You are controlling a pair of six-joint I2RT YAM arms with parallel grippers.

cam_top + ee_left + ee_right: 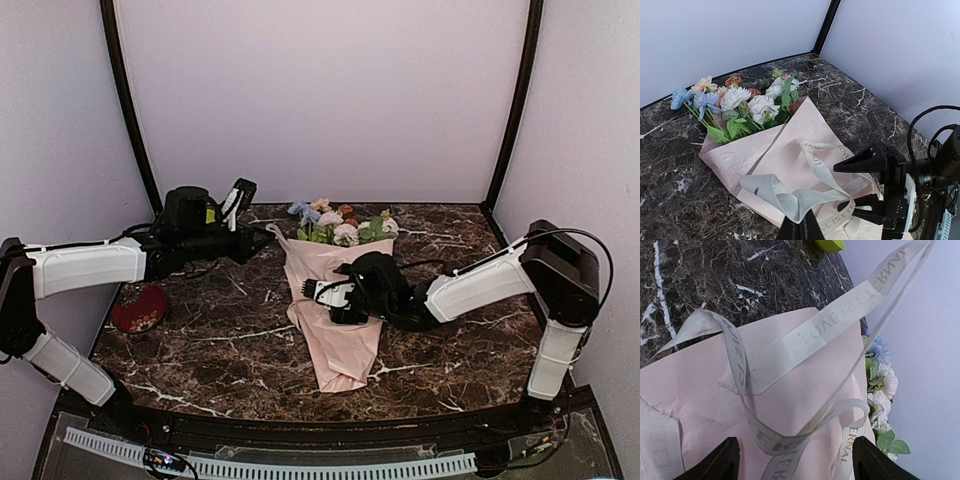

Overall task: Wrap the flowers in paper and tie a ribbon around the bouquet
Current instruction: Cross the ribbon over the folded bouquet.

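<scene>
Pink paper [335, 340] is already lying wrapped around the flowers [340, 228] on the bench [200, 340], blooms toward twelve o'clock. My left pincer [800, 225] is pinching the ribbon [775, 192], my right pincer [797, 467] is gaping open over it, and the tying is not yet done.

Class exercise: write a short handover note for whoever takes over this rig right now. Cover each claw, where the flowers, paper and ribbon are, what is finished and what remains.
Left claw: shut on the ribbon.
Right claw: open above the paper, gripping nothing.
Bouquet: lies on the table, blooms at the far end.
Done: flowers wrapped in the paper.
Left: the ribbon lies in loose loops over the wrap, no knot visible; tie it round.
</scene>
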